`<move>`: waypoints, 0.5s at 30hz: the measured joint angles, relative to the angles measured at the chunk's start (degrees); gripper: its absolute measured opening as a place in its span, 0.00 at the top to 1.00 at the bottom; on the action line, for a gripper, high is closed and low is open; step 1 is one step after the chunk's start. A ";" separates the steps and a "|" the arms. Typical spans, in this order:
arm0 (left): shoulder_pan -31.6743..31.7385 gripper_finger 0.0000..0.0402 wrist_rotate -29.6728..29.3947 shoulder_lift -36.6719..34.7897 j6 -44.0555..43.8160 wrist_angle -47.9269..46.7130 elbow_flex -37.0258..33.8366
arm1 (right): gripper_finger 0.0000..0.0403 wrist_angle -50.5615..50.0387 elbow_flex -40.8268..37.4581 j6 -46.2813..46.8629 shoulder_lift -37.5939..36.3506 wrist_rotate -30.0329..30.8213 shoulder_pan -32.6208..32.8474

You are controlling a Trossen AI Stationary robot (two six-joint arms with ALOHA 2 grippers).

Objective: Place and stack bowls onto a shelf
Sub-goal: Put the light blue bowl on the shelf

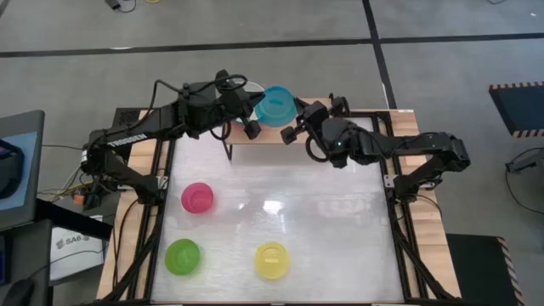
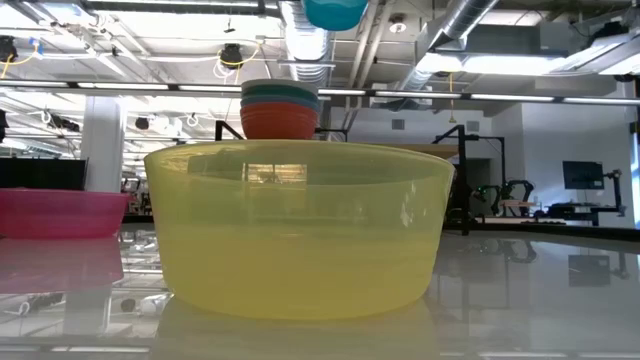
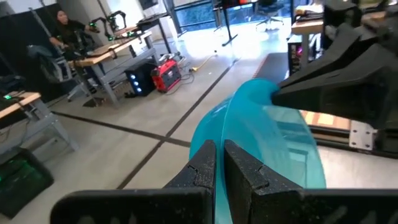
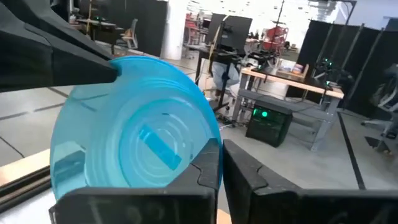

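Observation:
A cyan bowl [image 1: 276,106] is held high over the table's far edge, between both grippers. My left gripper [image 1: 256,110] comes at it from the left, my right gripper [image 1: 297,117] from the right, and both are shut on its rim. The low view shows only the cyan bowl's [image 2: 335,12] bottom at the top edge, well above a stack of larger bowls [image 2: 280,110] with red lowest and teal above. That stack stands on the shelf [image 1: 268,136] and is partly hidden by my left gripper, left of the cyan bowl in the high view. My left gripper pinches the cyan bowl's rim [image 3: 224,134] between its two fingers [image 3: 202,171], coming level from the table's left. The bowl is lifted clear and tipped on edge. My right gripper pinches the opposite rim [image 4: 210,134] between its two fingers [image 4: 208,168], level from the table's right, facing the bowl's ringed inside [image 4: 155,146].
On the white tabletop sit a magenta bowl [image 1: 197,198], a lime green bowl [image 1: 182,256] and a yellow bowl [image 1: 272,259]. The yellow bowl [image 2: 300,230] fills the front of the low view, with the magenta bowl [image 2: 60,212] at its left.

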 joint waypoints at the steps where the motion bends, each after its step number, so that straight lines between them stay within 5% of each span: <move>1: 0.01 1.00 0.67 0.09 0.00 0.17 0.00 | 0.90 -0.28 0.00 0.42 -0.01 -0.61 -0.38; 11: -0.08 1.00 4.12 0.31 3.17 0.38 0.00 | 0.85 -4.58 0.00 6.22 0.00 -2.76 -1.33; 15: -0.09 0.99 4.30 0.33 3.30 0.07 0.00 | 0.92 -5.67 0.00 5.92 0.01 -3.63 -2.58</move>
